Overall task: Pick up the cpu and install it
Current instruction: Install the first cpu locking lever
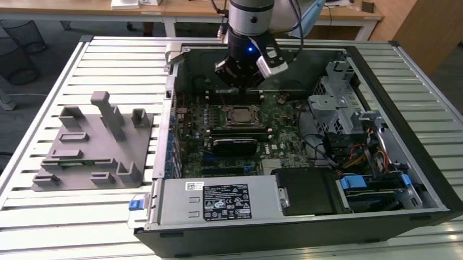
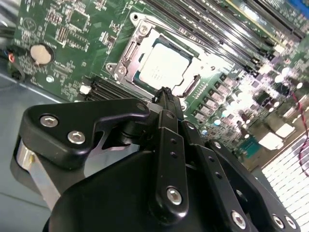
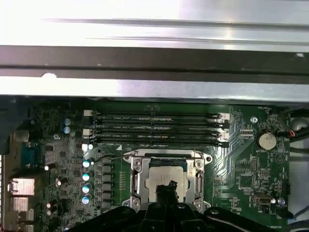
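The cpu (image 1: 239, 115) lies flat in its metal-framed socket on the green motherboard (image 1: 285, 127) inside the open computer case. Its pale silver top shows in both wrist views (image 2: 166, 67) (image 3: 161, 175). My gripper (image 1: 241, 85) hangs over the board just behind the socket, a little above it. In both wrist views the black fingertips (image 2: 164, 94) (image 3: 169, 186) are pressed together with nothing between them, and they stand apart from the cpu. The gripper is shut and empty.
A grey fixture (image 1: 90, 146) with upright posts sits on the slatted table at the exterior view's left. In the case are a silver labelled box (image 1: 217, 200), a black ribbed module (image 1: 235, 145), memory slots (image 3: 154, 128), and a drive cage with cables (image 1: 347, 116).
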